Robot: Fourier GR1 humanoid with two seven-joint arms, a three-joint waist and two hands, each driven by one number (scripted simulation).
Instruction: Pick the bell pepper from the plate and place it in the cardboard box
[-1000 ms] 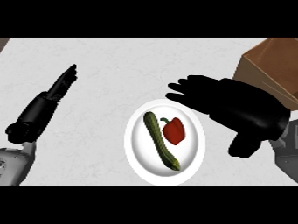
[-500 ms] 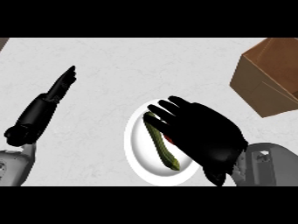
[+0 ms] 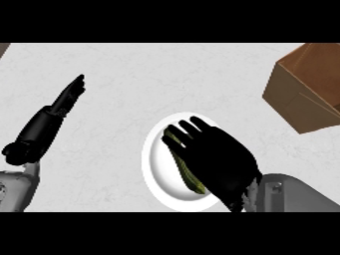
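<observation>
A pale, faintly marbled grey countertop (image 3: 128,89) fills the frame, seen from steeply above. Low and slightly right of centre lies a round white plate (image 3: 158,169), which looks taller than it is wide from this angle. The robot's right hand (image 3: 217,159), black and attached to a grey forearm (image 3: 297,196) that enters from the lower right corner, sits directly over the plate and covers most of its right half. Its fingers (image 3: 183,132) point toward the upper left of the frame and are stretched out fairly straight and slightly apart, with nothing visibly held between them.

Peeking out along the left edge of that hand is a long, dark green vegetable (image 3: 186,172) (possibly a cucumber or zucchini), lying lengthwise on the plate. The bell pepper named in the task cannot be seen; the spot on the plate beneath the hand is hidden, so whether the hand touches it cannot be told.

In the upper right corner stands an open brown cardboard box (image 3: 312,89), tilted in view, well apart from the plate.

On the left side of the frame, the robot's left hand (image 3: 66,97) rests over the counter, its black fingers straight and held together, pointing toward the upper part of the frame. Its grey forearm (image 3: 7,191) shows in the lower left corner.
</observation>
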